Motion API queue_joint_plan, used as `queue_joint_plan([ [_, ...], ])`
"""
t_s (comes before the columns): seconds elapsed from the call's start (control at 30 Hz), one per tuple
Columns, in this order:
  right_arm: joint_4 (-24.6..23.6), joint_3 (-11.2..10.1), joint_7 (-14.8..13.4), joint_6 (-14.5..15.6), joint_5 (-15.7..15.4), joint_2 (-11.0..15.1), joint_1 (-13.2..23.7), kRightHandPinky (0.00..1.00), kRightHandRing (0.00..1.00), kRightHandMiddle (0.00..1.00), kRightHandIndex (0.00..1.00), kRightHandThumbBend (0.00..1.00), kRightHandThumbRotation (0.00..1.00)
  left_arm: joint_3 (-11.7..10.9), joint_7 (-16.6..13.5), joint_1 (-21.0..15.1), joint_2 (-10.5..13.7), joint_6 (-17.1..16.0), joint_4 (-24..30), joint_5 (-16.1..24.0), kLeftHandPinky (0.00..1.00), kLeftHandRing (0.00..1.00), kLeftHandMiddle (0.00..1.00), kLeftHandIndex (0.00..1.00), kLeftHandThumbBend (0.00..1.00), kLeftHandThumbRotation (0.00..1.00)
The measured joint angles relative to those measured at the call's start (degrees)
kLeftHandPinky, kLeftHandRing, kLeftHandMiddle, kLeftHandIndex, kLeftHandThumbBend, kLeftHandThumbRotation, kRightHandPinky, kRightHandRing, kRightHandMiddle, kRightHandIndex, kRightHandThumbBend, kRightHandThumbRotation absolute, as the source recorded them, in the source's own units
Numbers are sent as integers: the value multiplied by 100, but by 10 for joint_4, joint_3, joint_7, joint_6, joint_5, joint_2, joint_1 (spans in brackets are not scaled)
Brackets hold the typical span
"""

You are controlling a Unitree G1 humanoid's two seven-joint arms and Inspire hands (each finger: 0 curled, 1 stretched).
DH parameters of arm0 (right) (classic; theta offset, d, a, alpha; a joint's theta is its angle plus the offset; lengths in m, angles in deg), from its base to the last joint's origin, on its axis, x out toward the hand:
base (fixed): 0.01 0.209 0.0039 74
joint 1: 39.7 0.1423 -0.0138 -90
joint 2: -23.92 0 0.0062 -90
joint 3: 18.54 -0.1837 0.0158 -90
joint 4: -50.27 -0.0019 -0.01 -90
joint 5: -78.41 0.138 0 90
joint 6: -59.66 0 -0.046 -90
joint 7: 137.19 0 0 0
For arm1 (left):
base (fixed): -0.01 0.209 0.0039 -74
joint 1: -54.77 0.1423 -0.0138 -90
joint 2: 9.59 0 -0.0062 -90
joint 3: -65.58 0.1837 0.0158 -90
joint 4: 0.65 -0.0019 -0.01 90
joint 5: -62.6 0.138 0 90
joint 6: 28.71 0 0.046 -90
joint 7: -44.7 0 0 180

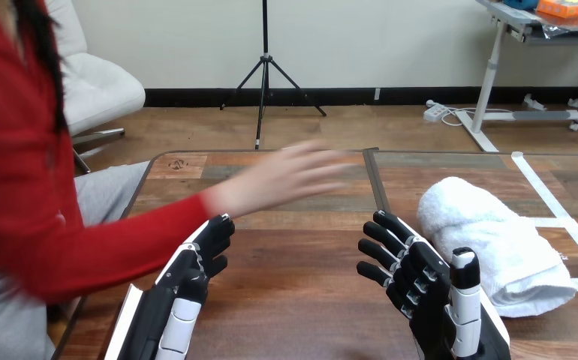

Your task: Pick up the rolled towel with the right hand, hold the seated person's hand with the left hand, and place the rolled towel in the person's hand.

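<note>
The rolled towel [496, 240] is white and lies on the tabletop [293, 300] in the right half of the head view. It rests across strips of white tape [545, 191] fixed to the surface. Nothing grips the towel.

The right robot hand [421, 289] is positioned just beside the towel, on the towel's left side. Its fingers [387, 229] are straight and spread, pointing away from the robot, and its thumb [462, 292] stands upright. The hand is released and grasps nothing. Whether its outer edge touches the towel cannot be determined.

The left robot hand [196, 270] is at the lower left, over the near edge of the tabletop. Its fingers are relaxed, slightly bent, and open, holding nothing.

The person's hand [293, 176] reaches in from the left, held flat above the middle of the tabletop, with a red sleeve [121, 247] covering the forearm. The left robot hand sits directly below the cuff of that sleeve. Contact between them cannot be confirmed, and no fingers wrap the wrist.
</note>
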Motion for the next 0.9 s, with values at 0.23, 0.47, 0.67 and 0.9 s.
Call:
queue_joint_plan([
  [0.23, 0, 0, 0, 0, 0, -1, 0, 86, 90, 90, 89, 97, 100, -3, 0, 0, 0, 0, 0, 0, 90, 93, 90, 87, 79, 100],
  [0.47, 0, 0, 0, 0, 2, -1, 0, 86, 90, 91, 90, 97, 100, -5, 0, 0, -1, 0, 0, 0, 90, 92, 90, 87, 79, 100],
  [0.67, 0, 0, 0, 0, 2, -1, 0, 86, 90, 90, 90, 97, 100, -6, 0, 0, -1, 0, 0, 0, 90, 92, 90, 87, 79, 100],
  [0.9, 4, -1, 0, -5, -12, 0, 5, 86, 89, 90, 90, 96, 100, -6, 1, -1, -1, 0, 0, -1, 90, 92, 90, 87, 79, 100],
])
